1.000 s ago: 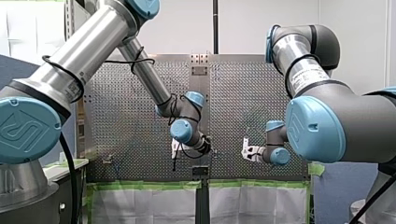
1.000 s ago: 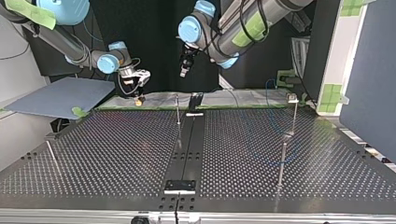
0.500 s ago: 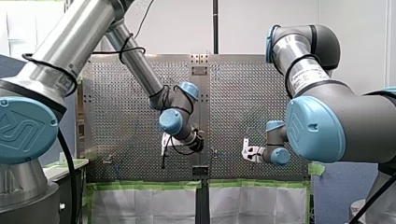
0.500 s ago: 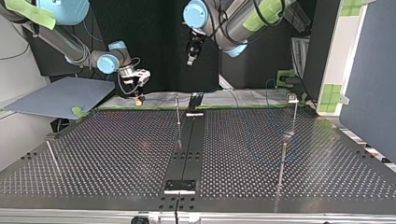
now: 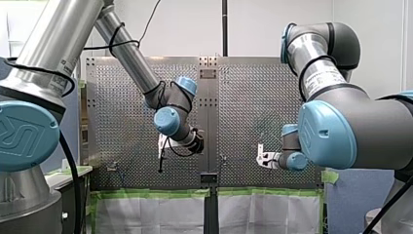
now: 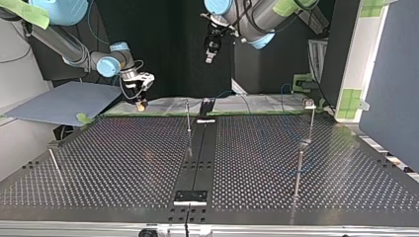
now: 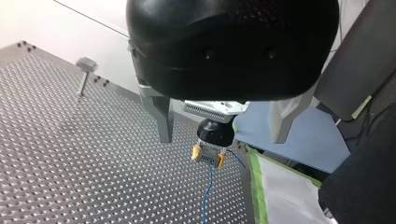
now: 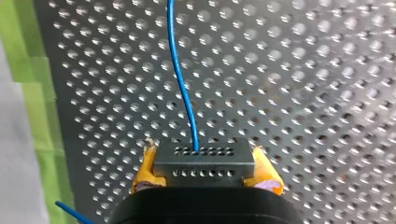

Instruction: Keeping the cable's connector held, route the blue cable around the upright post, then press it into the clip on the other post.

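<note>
In the right wrist view my right gripper (image 8: 204, 170) is shut on a grey connector (image 8: 204, 162), its yellow pads (image 8: 144, 170) on both sides. A blue cable (image 8: 181, 79) leaves the connector over the perforated table. The left wrist view shows my left gripper (image 7: 220, 139) open, with bare metal fingers (image 7: 161, 116) high above the table. Beyond them the connector (image 7: 208, 154) hangs in my right gripper, and the blue cable (image 7: 206, 193) trails from it. In the top view my right gripper (image 6: 141, 102) is at the back left and my left gripper (image 6: 211, 53) hangs higher, near the middle. A clip-topped post (image 6: 310, 104) stands at the back right.
A thin upright post (image 6: 188, 116) stands near the table's middle back, another post (image 6: 299, 170) at the right front and a leaning one (image 6: 54, 164) at the left. A blue-grey board (image 6: 64, 101) lies off the table's back left. Green tape (image 5: 156, 193) lines the table's edge.
My left arm has swung towards the front view's left; in the top view its gripper has risen and shifted right. My right gripper has shifted slightly, still holding the connector.
</note>
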Controlling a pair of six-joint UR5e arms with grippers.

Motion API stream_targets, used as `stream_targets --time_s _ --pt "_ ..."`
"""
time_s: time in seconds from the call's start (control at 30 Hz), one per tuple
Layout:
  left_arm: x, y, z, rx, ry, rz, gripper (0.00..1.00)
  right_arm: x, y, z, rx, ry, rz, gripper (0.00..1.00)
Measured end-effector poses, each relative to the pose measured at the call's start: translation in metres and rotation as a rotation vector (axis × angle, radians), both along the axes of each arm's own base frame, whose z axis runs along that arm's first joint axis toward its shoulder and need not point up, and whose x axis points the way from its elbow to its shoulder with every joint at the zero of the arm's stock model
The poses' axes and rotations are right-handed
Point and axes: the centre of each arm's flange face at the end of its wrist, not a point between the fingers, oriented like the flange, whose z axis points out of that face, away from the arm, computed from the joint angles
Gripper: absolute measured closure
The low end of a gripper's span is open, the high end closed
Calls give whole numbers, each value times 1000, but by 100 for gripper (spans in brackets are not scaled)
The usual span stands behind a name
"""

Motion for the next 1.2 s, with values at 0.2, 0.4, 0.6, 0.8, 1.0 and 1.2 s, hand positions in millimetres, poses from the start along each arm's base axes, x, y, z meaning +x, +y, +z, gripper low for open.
stream_targets --time_s 0.2,0.4,0.6,0.8,1.0,1.2 --pt "-14 13 8 -12 -12 1 0 -11 -2 23 -31 -3 -28 100" --pt "-28 27 14 -12 -13 1 0 -24 -2 46 -57 -20 -71 100" --pt "-34 32 27 -30 -34 0 0 -34 -8 73 -104 -67 -110 100" --pt "-33 33 48 -51 -80 -5 0 -34 -13 103 -154 -93 -111 100" --pt "-32 33 68 -89 -131 -5 0 -33 -16 128 -195 -108 -105 100" --pt "-32 34 86 -121 -168 -4 0 -32 -16 135 -199 -121 -104 100"
